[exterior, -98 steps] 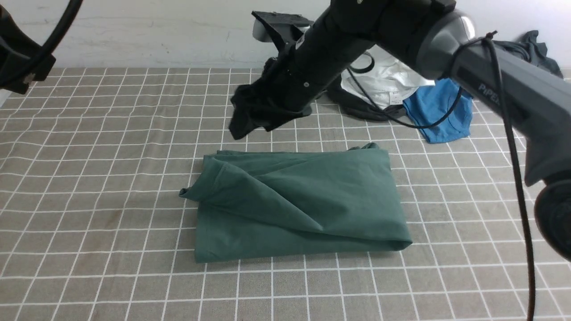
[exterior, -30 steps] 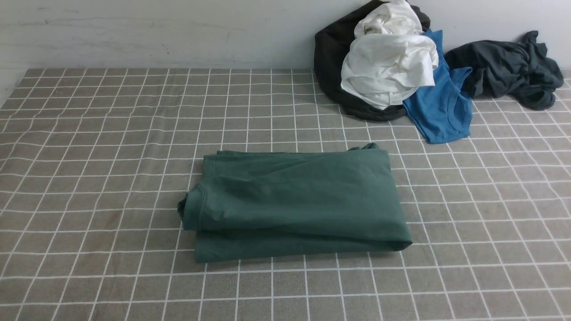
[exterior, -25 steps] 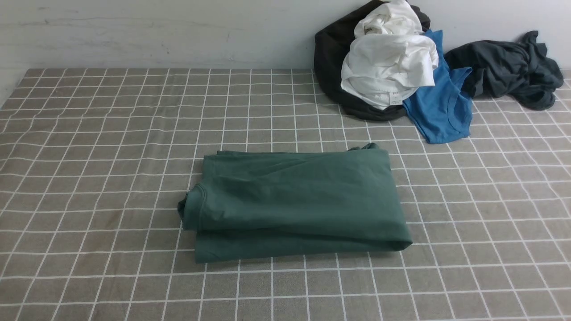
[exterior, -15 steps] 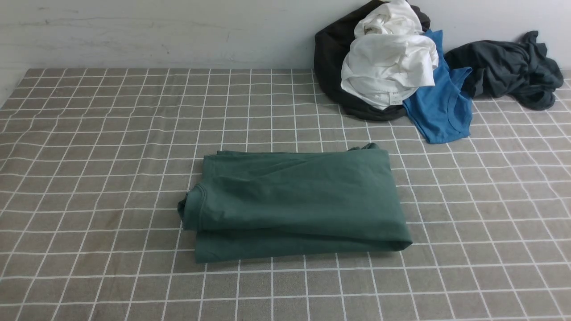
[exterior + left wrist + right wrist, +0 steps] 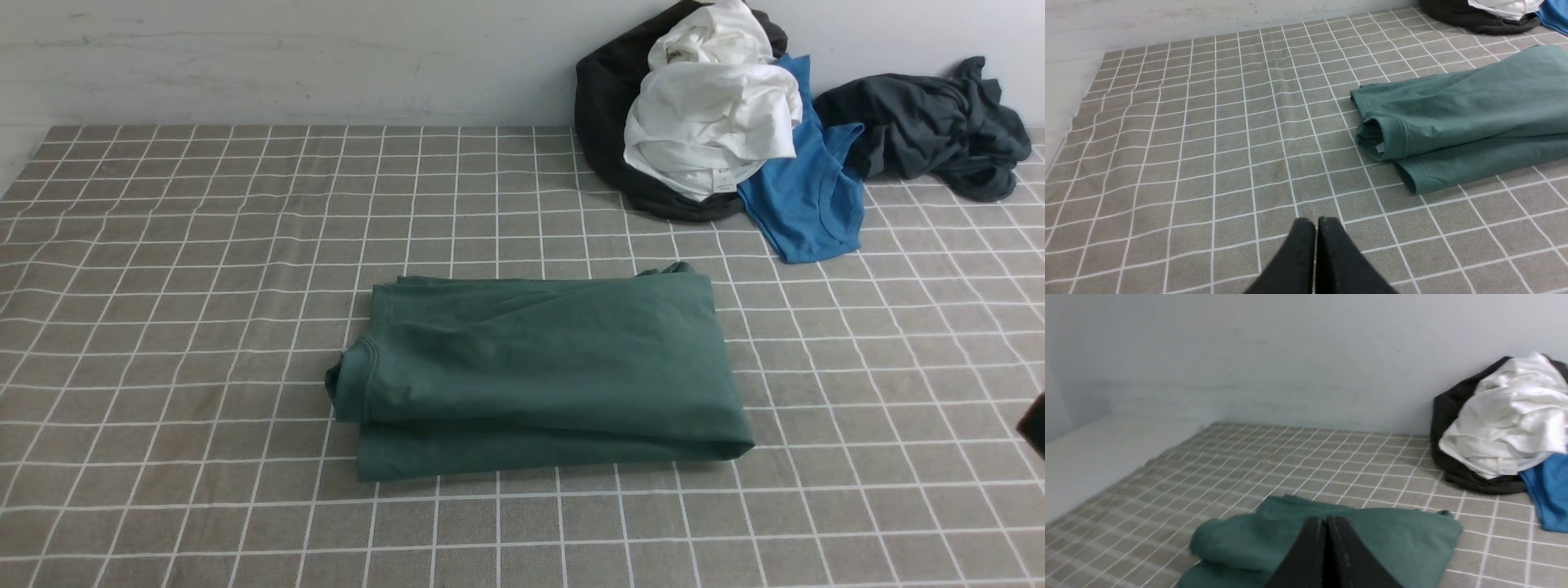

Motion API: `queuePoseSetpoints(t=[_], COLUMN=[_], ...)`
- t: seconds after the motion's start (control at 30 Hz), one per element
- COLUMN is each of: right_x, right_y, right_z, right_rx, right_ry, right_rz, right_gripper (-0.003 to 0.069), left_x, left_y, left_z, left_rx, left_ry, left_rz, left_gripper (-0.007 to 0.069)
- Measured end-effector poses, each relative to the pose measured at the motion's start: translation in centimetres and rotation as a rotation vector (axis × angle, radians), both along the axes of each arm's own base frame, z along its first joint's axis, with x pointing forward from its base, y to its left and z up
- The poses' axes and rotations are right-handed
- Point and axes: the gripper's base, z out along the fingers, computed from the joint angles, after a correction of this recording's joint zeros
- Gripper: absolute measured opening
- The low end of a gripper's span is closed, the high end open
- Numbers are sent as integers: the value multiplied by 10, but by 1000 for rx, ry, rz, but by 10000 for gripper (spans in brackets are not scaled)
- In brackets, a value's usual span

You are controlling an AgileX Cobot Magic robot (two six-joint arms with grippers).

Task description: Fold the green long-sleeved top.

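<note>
The green top (image 5: 543,371) lies folded into a compact rectangle near the middle of the checked cloth (image 5: 163,286), well apart from the pile of clothes (image 5: 710,131) at the far right by the wall. Its collar end bulges at the robot's left, where the rolled neck opening and a bit of white label show in the left wrist view. The upper layer sits slightly back from the lower one, leaving a strip of hem showing along the near edge.

Both arms are clear of the garment. The left gripper (image 5: 1315,223) has its fingers pressed together over bare cloth, near the collar end but not touching it. The right gripper (image 5: 1326,522) is likewise closed with nothing in it, back from the top on its near side and looking toward the wall.

The fold looks essentially done, so the step in hand is most likely tidying or simply finishing. If any touch-up is made, it should be light: press the bulging collar end flat rather than pinch it, since lifting 1 layer would drag the others and undo the stack. Any push should run along the fold lines, keeping the edges square.
</note>
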Motion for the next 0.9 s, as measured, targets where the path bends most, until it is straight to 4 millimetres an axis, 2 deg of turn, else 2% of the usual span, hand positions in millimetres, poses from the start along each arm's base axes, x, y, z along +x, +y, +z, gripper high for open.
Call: queuePoseSetpoints(t=[0.07, 0.17, 0.23, 0.33, 0.43, 0.53, 0.9], right_x=[0, -4, -8, -14, -17, -18, -18], right_y=[-9, -21, -26, -34, -37, -38, -38], right_z=[-30, -60, -72, -78, -87, -92, -93], right_rx=[26, 34, 31, 20, 19, -15, -108], right_ry=[5, 18, 22, 41, 134, 187, 177], right_rz=[-107, -237, -315, -425, -486, -499, -492], right_gripper=[-14, -14, -14, -14, -14, -14, -14], left_x=[0, 0, 0, 0, 0, 0, 0], left_y=[0, 0, 0, 0, 0, 0, 0], left_z=[0, 0, 0, 0, 0, 0, 0], left_rx=[0, 0, 0, 0, 0, 0, 0], left_ry=[0, 0, 0, 0, 0, 0, 0], left_rz=[0, 0, 0, 0, 0, 0, 0], left_gripper=[-8, -8, -8, -8, -8, -8, -8])
